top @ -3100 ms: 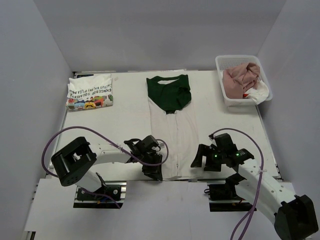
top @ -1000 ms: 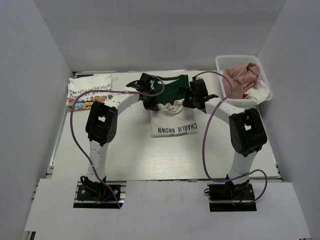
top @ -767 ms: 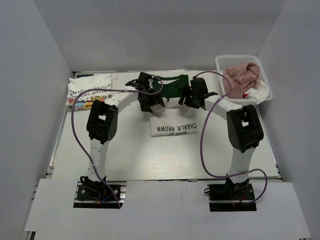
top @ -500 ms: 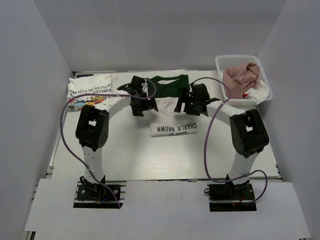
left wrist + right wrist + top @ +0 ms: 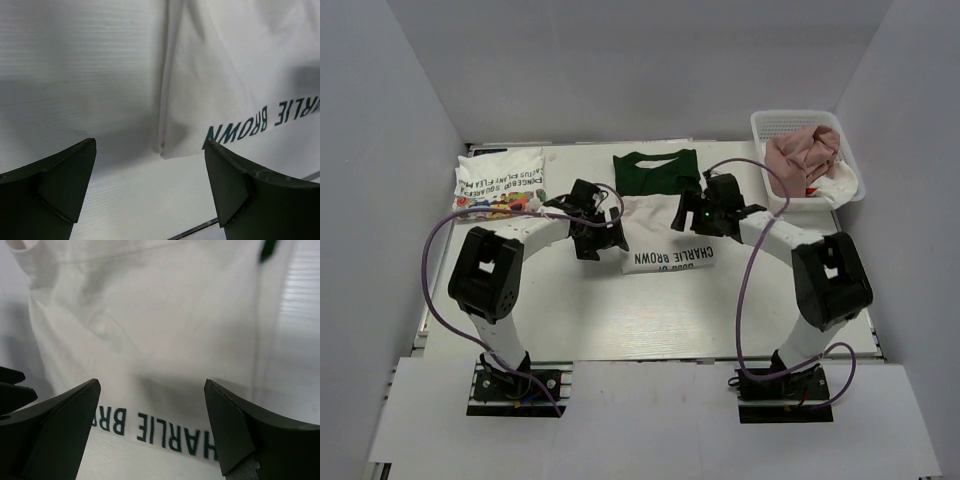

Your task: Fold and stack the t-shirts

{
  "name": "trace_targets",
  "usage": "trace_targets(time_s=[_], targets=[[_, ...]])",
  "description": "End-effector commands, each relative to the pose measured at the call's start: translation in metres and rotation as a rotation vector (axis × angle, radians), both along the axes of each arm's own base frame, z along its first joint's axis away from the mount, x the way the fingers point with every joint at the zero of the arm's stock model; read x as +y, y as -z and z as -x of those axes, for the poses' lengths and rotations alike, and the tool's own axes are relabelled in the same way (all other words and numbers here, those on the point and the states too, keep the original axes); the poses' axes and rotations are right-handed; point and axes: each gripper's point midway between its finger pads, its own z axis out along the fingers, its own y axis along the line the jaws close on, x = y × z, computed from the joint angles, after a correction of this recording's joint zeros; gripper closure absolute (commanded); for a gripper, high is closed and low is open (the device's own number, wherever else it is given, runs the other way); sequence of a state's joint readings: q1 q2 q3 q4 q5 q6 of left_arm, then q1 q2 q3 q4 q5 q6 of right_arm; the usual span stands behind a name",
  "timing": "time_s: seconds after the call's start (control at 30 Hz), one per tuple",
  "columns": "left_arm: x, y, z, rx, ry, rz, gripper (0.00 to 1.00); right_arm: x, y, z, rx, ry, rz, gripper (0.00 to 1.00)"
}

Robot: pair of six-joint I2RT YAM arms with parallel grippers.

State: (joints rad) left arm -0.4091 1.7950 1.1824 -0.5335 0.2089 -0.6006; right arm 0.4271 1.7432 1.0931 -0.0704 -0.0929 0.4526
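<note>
Well, the folded white and green t-shirt (image 5: 663,205) lies at the upper middle of the top view; the left gripper (image 5: 588,238) and right gripper (image 5: 692,213) flank it, both wide open, holding nothing; the cartoon t-shirt (image 5: 500,185) lies at the upper left.

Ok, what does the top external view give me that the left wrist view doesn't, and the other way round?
Top external only: the folded cartoon shirt far left, the basket holding the pink shirt, the right tool, and the green collar end of the Charlie Brown shirt. Left wrist only: a close look at that shirt's folded corner, seen between the fingers of the open left tool, ungripped. Both: the white fold with its CHARLIE BROWN lettering, lying on the table.
</note>
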Motion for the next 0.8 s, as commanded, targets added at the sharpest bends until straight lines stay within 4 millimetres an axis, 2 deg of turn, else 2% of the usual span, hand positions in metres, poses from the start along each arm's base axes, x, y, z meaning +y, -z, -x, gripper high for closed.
trace_targets(time_s=[0.0,0.03,0.07,0.1,0.13,0.23,0.33,0.43,0.47,0.5,0.57,0.6,0.67,0.7,0.73,0.77], targets=[[-0.030,-0.017,-0.004,-0.065,0.067,0.140,0.01,-0.040,-0.006,0.012,-0.012,0.130,0.087,0.10],[-0.033,-0.010,-0.004,-0.050,0.073,0.146,0.01,-0.045,-0.008,0.017,-0.003,0.155,0.079,0.10],[-0.038,-0.006,0.001,-0.027,0.084,0.160,0.01,-0.055,0.004,0.027,0.032,0.178,0.096,0.10],[-0.040,-0.003,0.001,-0.019,0.088,0.166,0.01,-0.060,0.000,0.030,0.027,0.187,0.086,0.10],[-0.045,0.005,0.007,0.008,0.105,0.167,0.02,-0.068,0.016,0.043,0.078,0.215,0.082,0.10],[-0.051,0.015,0.016,0.034,0.115,0.153,0.08,-0.068,0.029,0.063,0.136,0.202,0.032,0.10],[-0.049,0.020,0.020,0.041,0.105,0.132,0.15,-0.061,0.037,0.067,0.174,0.183,-0.027,0.11],[-0.051,0.027,0.037,0.071,0.126,0.118,0.21,-0.060,0.044,0.071,0.203,0.173,-0.048,0.25],[-0.047,0.031,0.042,0.092,0.124,0.108,0.23,-0.059,0.045,0.074,0.205,0.171,-0.051,0.39],[-0.046,0.034,0.051,0.104,0.122,0.097,0.23,-0.061,0.047,0.076,0.207,0.174,-0.053,0.47],[-0.039,0.034,0.060,0.115,0.106,0.083,0.24,-0.065,0.052,0.086,0.216,0.184,-0.047,0.60],[-0.035,0.040,0.069,0.128,0.108,0.062,0.24,-0.065,0.050,0.083,0.194,0.185,-0.054,0.69],[-0.029,0.045,0.075,0.140,0.094,0.047,0.24,-0.069,0.056,0.090,0.200,0.192,-0.048,0.76],[-0.028,0.047,0.074,0.135,0.090,0.040,0.24,-0.067,0.054,0.084,0.164,0.189,-0.058,0.92],[-0.028,0.047,0.074,0.135,0.090,0.040,0.27,-0.067,0.055,0.085,0.168,0.189,-0.061,1.00],[-0.028,0.047,0.074,0.135,0.090,0.040,0.29,-0.067,0.056,0.086,0.172,0.183,-0.063,1.00]])
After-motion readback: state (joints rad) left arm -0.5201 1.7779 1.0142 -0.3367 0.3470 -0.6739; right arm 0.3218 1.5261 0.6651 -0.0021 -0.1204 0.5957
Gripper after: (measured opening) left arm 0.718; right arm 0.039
